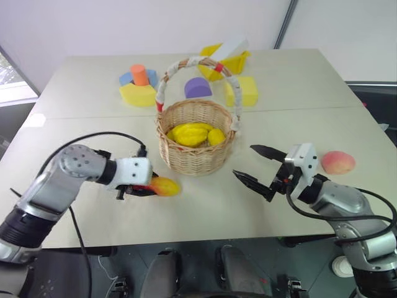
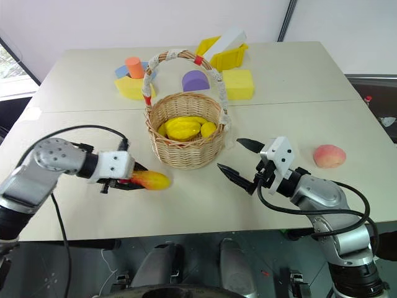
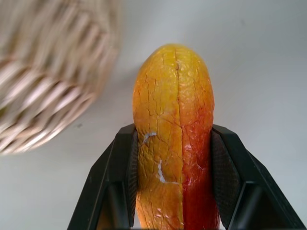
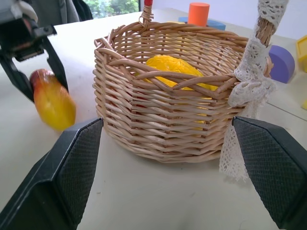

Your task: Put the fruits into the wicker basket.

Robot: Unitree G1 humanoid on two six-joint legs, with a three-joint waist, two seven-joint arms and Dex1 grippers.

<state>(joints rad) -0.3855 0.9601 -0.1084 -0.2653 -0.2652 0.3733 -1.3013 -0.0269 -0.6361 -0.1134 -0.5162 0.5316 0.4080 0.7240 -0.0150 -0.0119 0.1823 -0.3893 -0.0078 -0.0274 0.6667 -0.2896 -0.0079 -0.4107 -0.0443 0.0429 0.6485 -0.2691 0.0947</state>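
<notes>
Landmark: round tan woven wicker basket [image 1: 196, 139] with white-wrapped, red-banded arched handle, upright near the middle of the pale table [image 1: 93, 217].

Left of the basket, on its near side: left gripper [image 1: 144, 189], jaws clamped shut on the elongated red-and-yellow mango [image 1: 165, 185]. Both black fingers [image 3: 112, 182] pressed against the mango's flanks, yellow tip protruding past them toward the basket. Mango close to the basket wall, not touching it; contact with the table not determinable.

Behind the basket to the left: yellow foam block [image 1: 138, 95], blue foam block [image 1: 127, 79] and upright orange foam cylinder [image 1: 139, 74], grouped together.

Inside the basket: at least 3 glossy yellow fruits visible, a larger one [image 1: 191, 133], a smaller one [image 1: 216, 136] touching it on the right and a long one behind them.

Directly behind the basket: purple foam arch block [image 1: 198, 87]. Behind the basket to the right: yellow foam cube [image 1: 244, 91] and, farther back, yellow open foam box [image 1: 224, 61].

Right of the basket, on its near side: right gripper [image 1: 255, 165], jaws spread wide, holding nothing, aimed at the basket with the basket wall framed between its 2 fingers [image 4: 72, 163] in the wrist view.

Well to the right of the basket, past the right gripper: round pink-orange peach [image 1: 338, 162], resting on the table, untouched.
</notes>
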